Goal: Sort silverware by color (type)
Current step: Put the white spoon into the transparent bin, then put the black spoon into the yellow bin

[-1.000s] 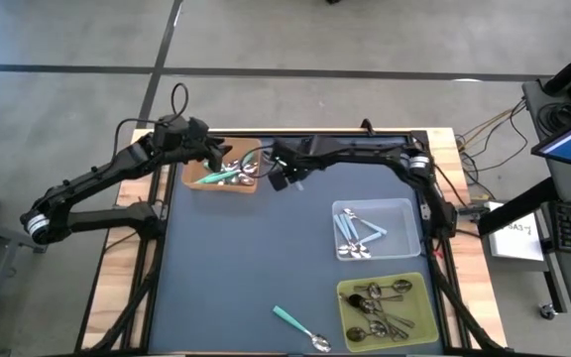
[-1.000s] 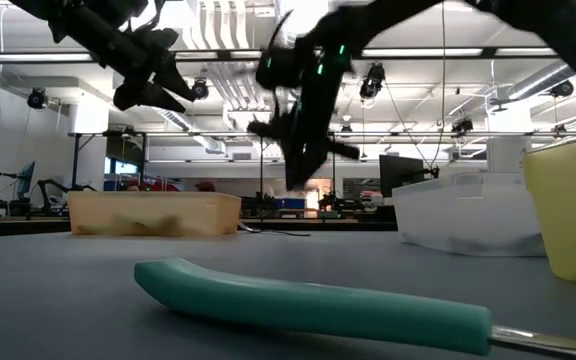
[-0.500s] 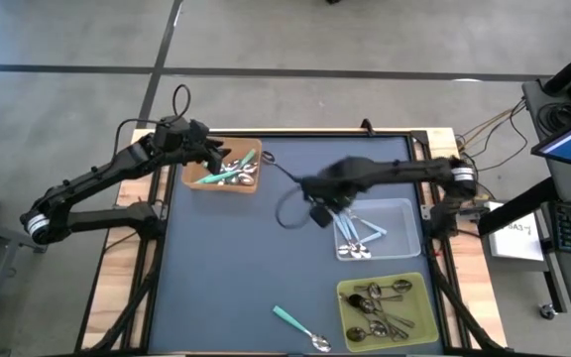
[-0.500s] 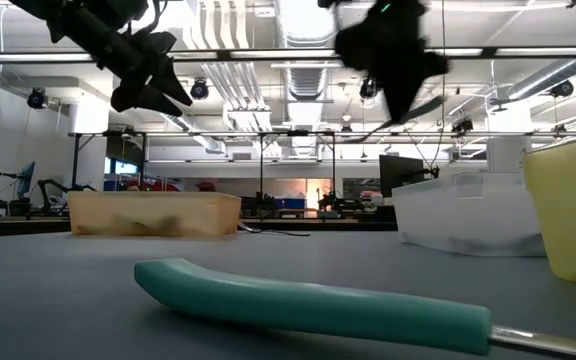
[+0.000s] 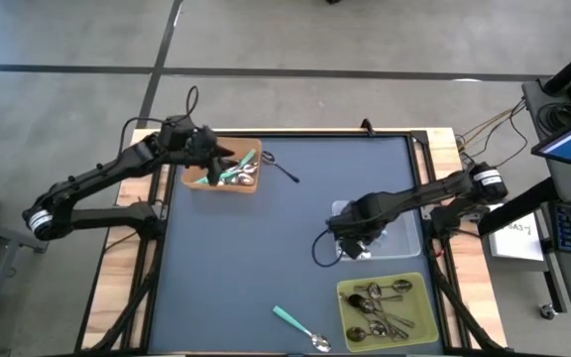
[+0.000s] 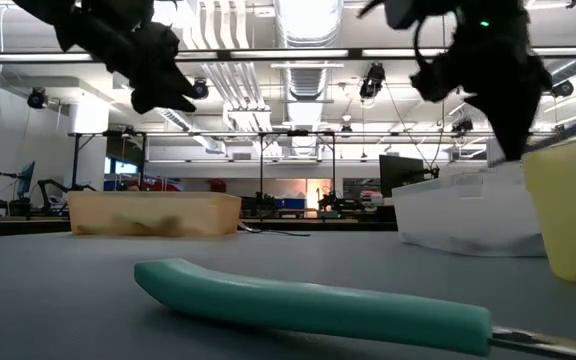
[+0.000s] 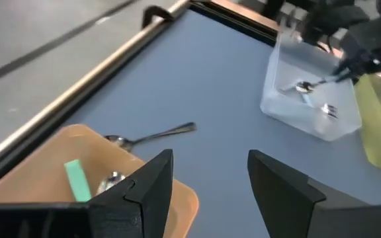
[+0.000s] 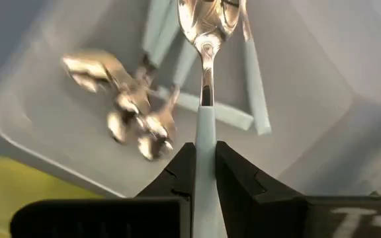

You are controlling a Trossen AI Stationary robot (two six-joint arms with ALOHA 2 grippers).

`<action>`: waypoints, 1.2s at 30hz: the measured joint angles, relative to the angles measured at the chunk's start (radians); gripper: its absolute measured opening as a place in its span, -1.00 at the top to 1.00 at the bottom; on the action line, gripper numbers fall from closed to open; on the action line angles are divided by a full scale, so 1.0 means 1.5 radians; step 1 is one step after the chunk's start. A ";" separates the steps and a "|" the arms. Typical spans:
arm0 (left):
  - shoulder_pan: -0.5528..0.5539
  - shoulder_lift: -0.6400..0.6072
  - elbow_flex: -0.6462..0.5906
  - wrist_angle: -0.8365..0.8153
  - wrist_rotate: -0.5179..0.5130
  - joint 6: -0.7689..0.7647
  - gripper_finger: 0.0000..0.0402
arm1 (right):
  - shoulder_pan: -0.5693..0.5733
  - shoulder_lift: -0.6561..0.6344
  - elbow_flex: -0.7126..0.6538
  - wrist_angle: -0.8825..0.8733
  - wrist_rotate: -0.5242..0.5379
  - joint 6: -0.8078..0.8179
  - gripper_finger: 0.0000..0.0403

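four views: reported in turn, high, low, left wrist, right wrist.
high, trays: orange tray at the far left; clear tray at right centre; yellow tray at the near right, holding dark metal spoons.
high, left gripper: over the orange tray, above teal-handled spoons.
high, right gripper: over the left part of the clear tray.
high, loose items: one teal spoon on the blue mat at the near edge; one plain metal spoon on the mat just right of the orange tray.
low, foreground: teal handle of the loose teal spoon lies across the mat; orange tray far left, clear tray and yellow tray right.
low, arms: both grippers hang above table level, left one over the orange tray, right one over the clear tray.
left wrist, fingers: spread apart, nothing between them; orange tray corner and the plain metal spoon beyond.
right wrist, fingers: clamped on the handle of a light blue spoon, bowl pointing into the clear tray.
right wrist, tray contents: other light blue spoons lie on the clear tray floor beneath it.
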 joint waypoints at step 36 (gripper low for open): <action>-0.059 0.368 0.227 -0.117 -0.005 0.374 0.11 | -0.001 -0.191 -0.133 0.020 0.040 -0.067 0.34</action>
